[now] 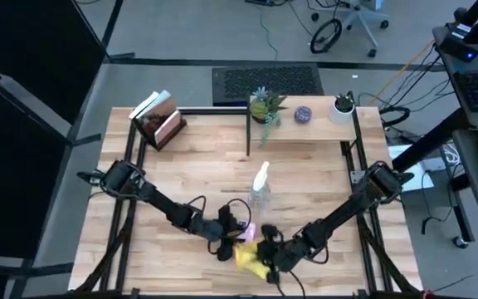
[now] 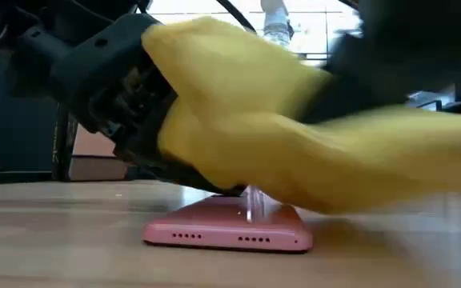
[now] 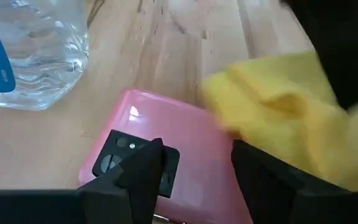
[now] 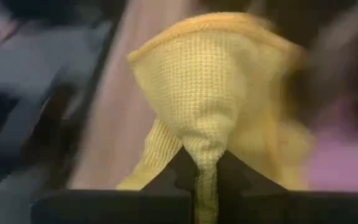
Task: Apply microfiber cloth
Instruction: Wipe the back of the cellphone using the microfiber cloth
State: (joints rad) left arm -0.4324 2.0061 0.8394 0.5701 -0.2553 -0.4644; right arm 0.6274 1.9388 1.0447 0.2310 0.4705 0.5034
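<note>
Right claw (image 4: 199,163) pinches the microfiber cloth (image 4: 210,93) over the pink phone (image 3: 166,143) near the tabletop's (image 1: 197,174) front edge; left claw (image 3: 194,168) straddles the phone, narrowly parted.

The yellow cloth (image 2: 294,152) is smeared with blur in the low view and runs off the edge. The pink phone (image 3: 166,155) is partly covered by the cloth right beside the left claw (image 3: 194,180) — its near end is cut off. In the right wrist view, everything behind the cloth is too blurry to make out.
</note>
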